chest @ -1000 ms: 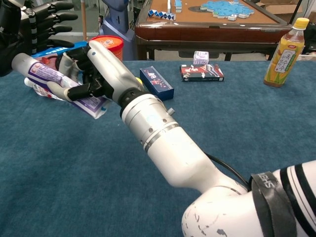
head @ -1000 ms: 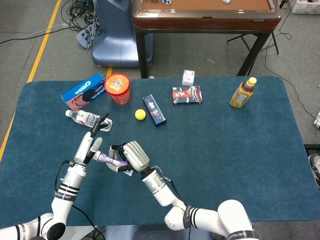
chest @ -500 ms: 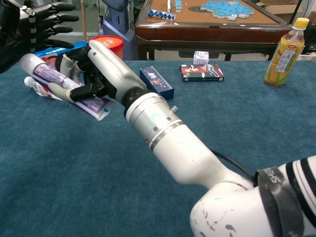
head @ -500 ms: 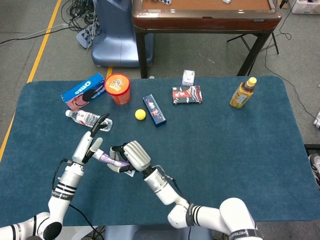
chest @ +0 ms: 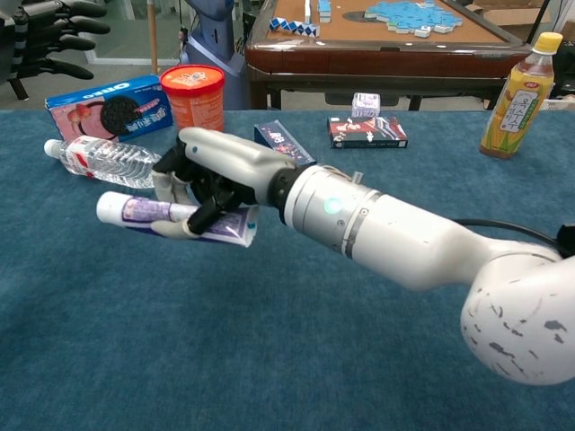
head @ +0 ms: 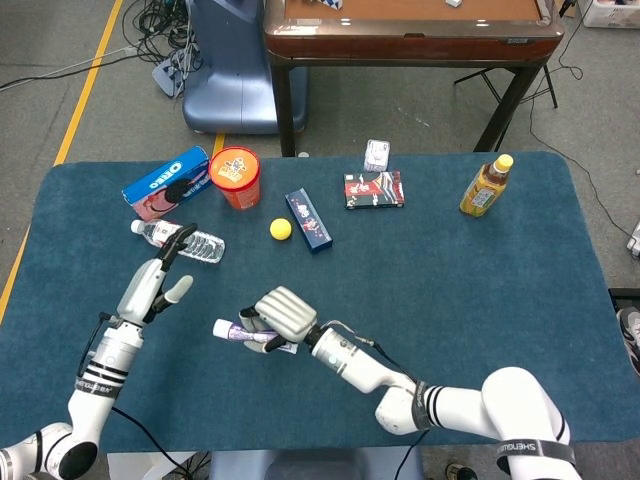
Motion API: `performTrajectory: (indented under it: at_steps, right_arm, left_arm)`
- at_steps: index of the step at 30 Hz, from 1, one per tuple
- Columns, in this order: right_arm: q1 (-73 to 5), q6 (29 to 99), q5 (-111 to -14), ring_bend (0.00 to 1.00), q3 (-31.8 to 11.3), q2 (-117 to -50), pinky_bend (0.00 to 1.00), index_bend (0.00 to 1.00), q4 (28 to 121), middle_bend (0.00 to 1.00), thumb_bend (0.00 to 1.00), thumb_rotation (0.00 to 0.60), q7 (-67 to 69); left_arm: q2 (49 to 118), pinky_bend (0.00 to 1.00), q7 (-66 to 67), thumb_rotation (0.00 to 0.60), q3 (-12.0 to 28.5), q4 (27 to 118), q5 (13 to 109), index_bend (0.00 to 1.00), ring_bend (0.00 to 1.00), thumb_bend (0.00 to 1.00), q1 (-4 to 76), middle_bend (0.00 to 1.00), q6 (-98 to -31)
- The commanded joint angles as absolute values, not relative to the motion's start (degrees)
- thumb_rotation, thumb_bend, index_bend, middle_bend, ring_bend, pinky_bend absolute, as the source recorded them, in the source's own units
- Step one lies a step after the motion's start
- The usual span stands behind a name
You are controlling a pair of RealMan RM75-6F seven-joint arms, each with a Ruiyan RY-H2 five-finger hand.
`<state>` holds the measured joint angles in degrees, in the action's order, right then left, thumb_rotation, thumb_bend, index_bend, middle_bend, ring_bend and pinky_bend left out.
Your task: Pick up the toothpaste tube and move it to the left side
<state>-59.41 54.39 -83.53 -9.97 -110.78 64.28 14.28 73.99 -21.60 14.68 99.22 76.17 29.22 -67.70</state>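
Note:
The toothpaste tube (head: 243, 333) (chest: 144, 211) is white and purple with a white cap, and it lies level, cap pointing left, low over the blue cloth. My right hand (head: 283, 314) (chest: 216, 177) grips it from above near its flat end, fingers wrapped around it. My left hand (head: 152, 286) (chest: 43, 40) is further left and a little back, clear of the tube, with its fingers spread and nothing in it. Whether the tube touches the cloth I cannot tell.
Behind the left hand lie a water bottle (head: 185, 241), an Oreo box (head: 165, 183) and an orange cup (head: 235, 177). A yellow ball (head: 281, 229), a blue box (head: 309, 220), a dark packet (head: 374, 189) and a tea bottle (head: 486, 186) stand further back and right.
My right hand has lowered the tube toward the cloth and turned it level. My left hand, which was at the tube's cap end, has pulled away to the left.

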Motion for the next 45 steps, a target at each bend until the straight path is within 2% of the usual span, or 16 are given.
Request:
performTrajectory:
  at_steps: [1, 7, 9, 11, 13, 17, 19, 25, 30, 32, 34, 36, 37, 39, 40, 45]
  right_arm:
    - [-60.15, 50.87, -82.38, 0.64, -9.2, -110.48, 0.5, 0.89, 63.67, 0.78, 0.62, 0.6, 11.82]
    - [-60.62, 48.22, -81.68, 0.52, -9.1, -111.44, 0.39, 0.71, 62.02, 0.65, 0.52, 0.6, 9.23]
    - [-60.68, 47.32, -81.37, 0.45, -9.11, -110.96, 0.36, 0.62, 62.47, 0.58, 0.5, 0.6, 8.47]
    - [-60.72, 46.78, -81.18, 0.34, -9.2, -110.14, 0.3, 0.45, 63.24, 0.46, 0.42, 0.6, 6.63]
    - [-60.63, 46.45, -80.73, 0.27, -9.45, -109.46, 0.27, 0.34, 64.29, 0.38, 0.36, 0.6, 5.34]
    - [-60.15, 46.35, -79.81, 0.21, -9.88, -107.82, 0.23, 0.18, 66.76, 0.29, 0.3, 0.6, 2.09]
    - [-59.79, 46.72, -79.54, 0.19, -10.13, -106.94, 0.23, 0.15, 68.05, 0.26, 0.29, 0.6, 1.13]
    - [-57.21, 50.9, -79.51, 0.19, -11.35, -100.7, 0.23, 0.14, 74.84, 0.25, 0.27, 0.6, -2.2]
    - [-53.24, 55.24, -78.42, 0.22, -11.34, -93.41, 0.23, 0.14, 81.31, 0.31, 0.27, 0.6, -6.99]
    - [-49.48, 58.52, -76.77, 0.24, -10.75, -87.99, 0.23, 0.18, 85.31, 0.35, 0.27, 0.6, -9.77]
    - [-46.48, 60.9, -75.3, 0.28, -10.09, -84.19, 0.24, 0.24, 88.48, 0.4, 0.27, 0.6, -11.48]
    - [-43.59, 63.21, -74.24, 0.32, -9.38, -81.44, 0.27, 0.3, 90.52, 0.44, 0.28, 0.6, -11.42]
    - [-42.36, 63.93, -73.67, 0.34, -9.01, -80.3, 0.29, 0.33, 91.21, 0.46, 0.29, 0.6, -11.09]
    - [-39.59, 66.21, -73.58, 0.36, -7.96, -78.04, 0.3, 0.36, 92.0, 0.48, 0.3, 0.6, -10.56]
    - [-38.41, 67.14, -73.58, 0.37, -7.43, -77.22, 0.32, 0.39, 92.04, 0.5, 0.32, 0.6, -10.43]
    - [-32.33, 73.0, -73.45, 0.4, -5.47, -73.24, 0.37, 0.44, 92.43, 0.53, 0.34, 0.6, -11.49]
  left_arm:
    - [73.59, 0.1, -21.31, 0.0, 14.48, 99.6, 76.1, 0.0, 0.0, 0.07, 28.92, 0.02, -67.91]
    - [73.18, 0.1, -20.62, 0.0, 14.17, 100.06, 76.08, 0.0, 0.0, 0.07, 28.46, 0.02, -68.42]
    - [73.1, 0.1, -20.57, 0.0, 14.12, 100.11, 76.04, 0.0, 0.0, 0.07, 28.36, 0.02, -68.52]
    - [73.1, 0.1, -20.51, 0.0, 14.17, 100.05, 75.81, 0.0, 0.0, 0.07, 28.28, 0.02, -68.61]
    - [73.16, 0.1, -20.49, 0.0, 14.2, 99.95, 75.71, 0.0, 0.0, 0.07, 28.28, 0.02, -68.62]
    - [73.22, 0.1, -20.51, 0.0, 14.22, 99.73, 75.77, 0.0, 0.0, 0.07, 28.36, 0.02, -68.55]
    - [73.18, 0.1, -20.36, 0.0, 14.24, 99.65, 75.82, 0.0, 0.0, 0.07, 28.43, 0.02, -68.49]
    - [72.59, 0.1, -18.79, 0.0, 14.12, 98.59, 76.18, 0.0, 0.0, 0.07, 28.54, 0.02, -68.57]
    - [71.71, 0.1, -16.11, 0.0, 13.4, 97.24, 76.36, 0.0, 0.0, 0.07, 27.92, 0.02, -69.28]
    - [70.69, 0.1, -15.02, 0.0, 12.89, 96.21, 75.78, 0.0, 0.0, 0.07, 27.12, 0.02, -69.53]
    - [69.93, 0.1, -14.23, 0.043, 12.54, 95.38, 74.93, 0.0, 0.0, 0.06, 26.53, 0.02, -69.43]
    - [69.16, 0.1, -15.01, 0.135, 12.06, 94.39, 74.67, 0.0, 0.0, 0.06, 25.92, 0.02, -69.1]
    - [68.93, 0.1, -15.52, 0.214, 11.98, 93.91, 74.31, 0.0, 0.0, 0.07, 25.57, 0.02, -69.09]
    - [68.51, 0.11, -15.37, 0.505, 11.48, 92.43, 74.05, 0.0, 0.0, 0.13, 24.74, 0.02, -69.47]
    - [68.43, 0.11, -14.77, 0.586, 11.2, 91.72, 74.05, 0.0, 0.01, 0.16, 24.33, 0.02, -69.89]
    - [69.09, 0.15, -9.84, 0.6, 9.79, 88.16, 74.99, 0.0, 0.03, 0.2, 21.63, 0.02, -74.54]
